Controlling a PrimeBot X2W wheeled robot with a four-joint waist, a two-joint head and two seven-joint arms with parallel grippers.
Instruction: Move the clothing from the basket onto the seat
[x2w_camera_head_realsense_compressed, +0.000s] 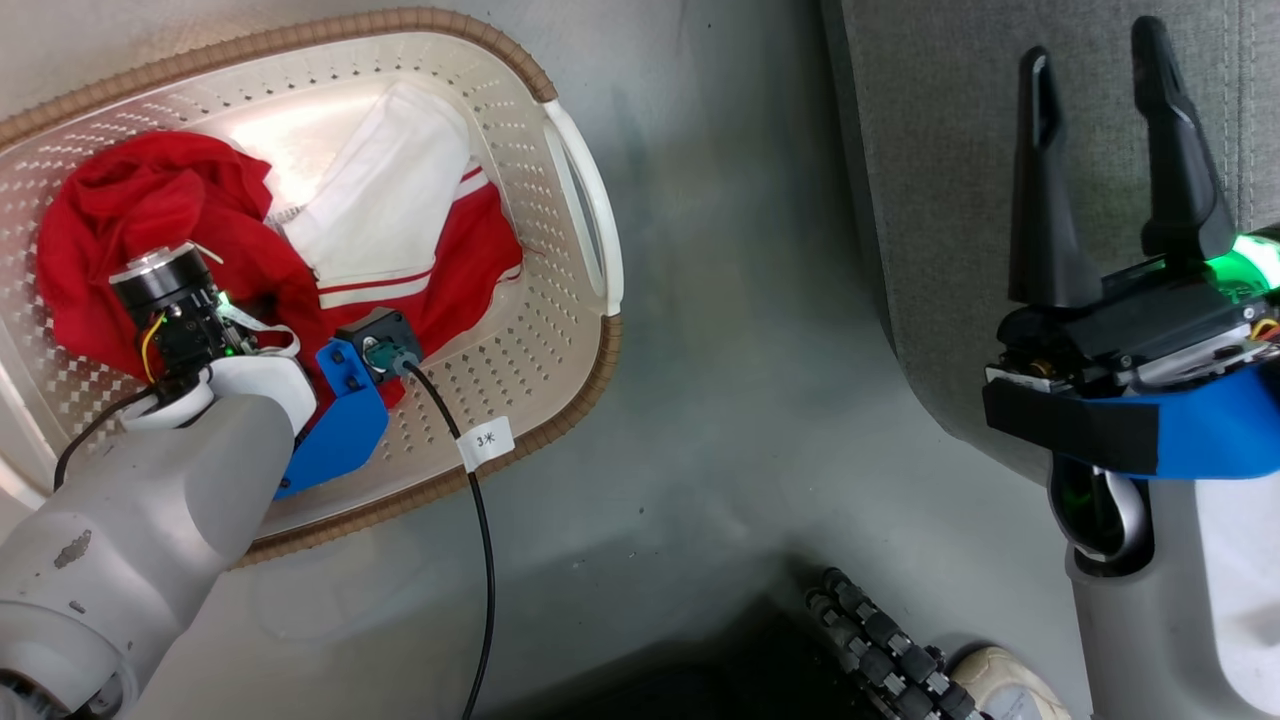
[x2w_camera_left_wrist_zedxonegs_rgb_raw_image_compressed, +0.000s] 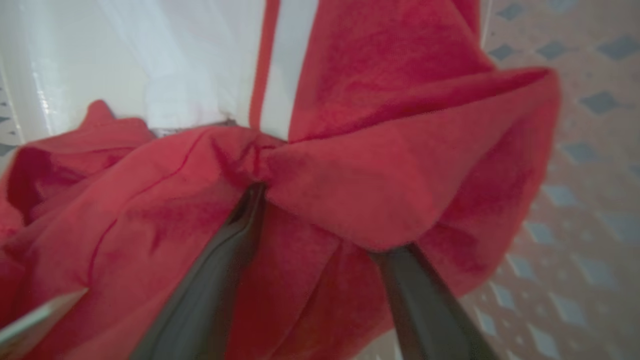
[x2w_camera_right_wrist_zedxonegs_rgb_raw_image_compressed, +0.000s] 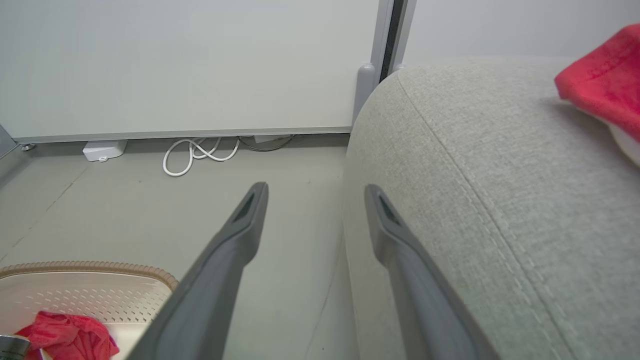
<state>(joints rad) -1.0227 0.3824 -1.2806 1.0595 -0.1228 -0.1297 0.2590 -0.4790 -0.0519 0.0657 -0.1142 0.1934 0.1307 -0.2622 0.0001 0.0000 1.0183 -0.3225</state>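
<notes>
Clothing (x2w_camera_head_realsense_compressed: 150, 200) heaped in basket (x2w_camera_head_realsense_compressed: 560, 420), red with white panels. Soft, light, limp; I reckon it sags and slips. My left gripper (x2w_camera_left_wrist_zedxonegs_rgb_raw_image_compressed: 322, 220) spread wide, fingers sunk in red folds. I'd pinch thick bunch there. Right gripper (x2w_camera_head_realsense_compressed: 1093, 60) wide, empty, by seat (x2w_camera_head_realsense_compressed: 930, 200) edge.

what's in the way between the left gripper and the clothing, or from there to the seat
Nothing visible. The left gripper is open, fingers in the clothing folds. Toward the seat, only the basket rim must be cleared; the right gripper hovers open by the seat edge.
</notes>
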